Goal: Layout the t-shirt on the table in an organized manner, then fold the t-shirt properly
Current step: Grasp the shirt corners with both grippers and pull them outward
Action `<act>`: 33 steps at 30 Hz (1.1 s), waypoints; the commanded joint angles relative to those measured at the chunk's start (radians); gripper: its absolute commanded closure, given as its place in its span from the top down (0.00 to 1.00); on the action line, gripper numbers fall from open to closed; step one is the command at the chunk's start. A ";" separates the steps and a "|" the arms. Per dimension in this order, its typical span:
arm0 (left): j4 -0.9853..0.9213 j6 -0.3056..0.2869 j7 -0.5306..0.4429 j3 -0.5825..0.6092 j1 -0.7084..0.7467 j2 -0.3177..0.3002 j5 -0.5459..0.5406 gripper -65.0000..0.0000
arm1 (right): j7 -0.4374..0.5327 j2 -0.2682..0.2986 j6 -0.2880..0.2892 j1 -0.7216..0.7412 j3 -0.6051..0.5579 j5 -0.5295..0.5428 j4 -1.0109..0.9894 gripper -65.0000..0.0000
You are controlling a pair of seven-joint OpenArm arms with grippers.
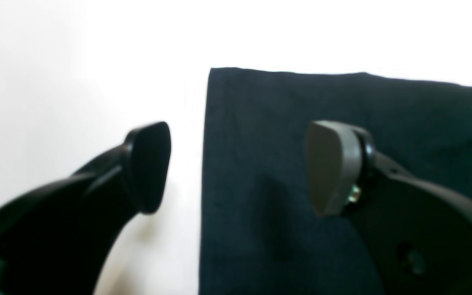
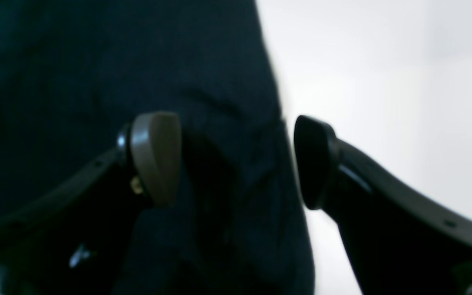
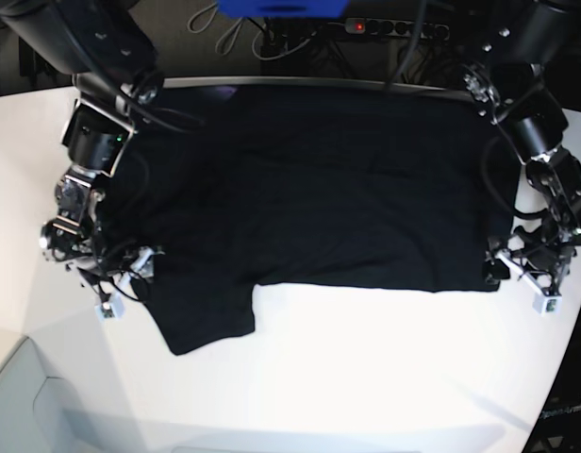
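Left gripper (image 1: 238, 168) stands wide and empty, one pad (image 1: 332, 166) over the t-shirt (image 1: 301, 143), the other over the table (image 1: 76, 82) just beside its straight edge. Right gripper (image 2: 238, 159) is equally wide, straddling the t-shirt's opposite, creased edge. Spread on the table, one sleeve hanging forward, the black cloth looks soft and limp; pinching near the edges or corners should lift it cleanly

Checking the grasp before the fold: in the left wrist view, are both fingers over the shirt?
No: one finger is over the bare table, beside the t-shirt edge.
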 commanded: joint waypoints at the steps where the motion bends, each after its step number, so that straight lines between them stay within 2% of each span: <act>1: -0.005 0.002 -0.038 0.000 -0.032 -0.025 -0.017 0.76 | 0.048 0.014 -0.025 0.035 -0.001 0.012 -0.003 0.67; 3: -0.044 0.002 -0.071 0.003 -0.040 -0.030 -0.017 0.76 | 0.079 0.022 -0.045 0.034 -0.001 0.012 -0.040 0.67; 9: -0.185 0.002 -0.154 0.004 -0.072 -0.045 -0.015 0.76 | 0.108 0.045 -0.049 0.032 -0.006 0.012 -0.137 0.65; 11: -0.219 0.002 -0.164 0.004 -0.086 -0.046 -0.015 0.76 | 0.108 0.045 -0.049 0.032 -0.006 0.012 -0.154 0.57; 15: -0.239 0.002 -0.178 0.004 -0.089 -0.045 -0.015 0.76 | 0.108 0.045 -0.049 0.032 -0.007 0.012 -0.178 0.30; 18: -0.253 0.002 -0.212 0.004 -0.089 -0.048 -0.014 0.76 | 0.108 0.045 -0.049 0.032 -0.006 0.012 -0.184 0.19; 28: -0.384 0.004 -0.313 0.006 -0.113 -0.051 0.009 0.76 | 0.108 0.045 -0.049 0.032 -0.006 0.012 -0.186 0.23; 31: -0.431 0.137 -0.356 0.006 -0.132 -0.056 0.066 0.76 | 0.108 0.045 -0.049 0.032 -0.006 0.012 -0.186 0.23; 33: -0.455 0.168 -0.394 0.006 -0.132 -0.056 0.089 0.76 | 0.108 0.047 -0.049 0.032 -0.006 0.012 -0.186 0.23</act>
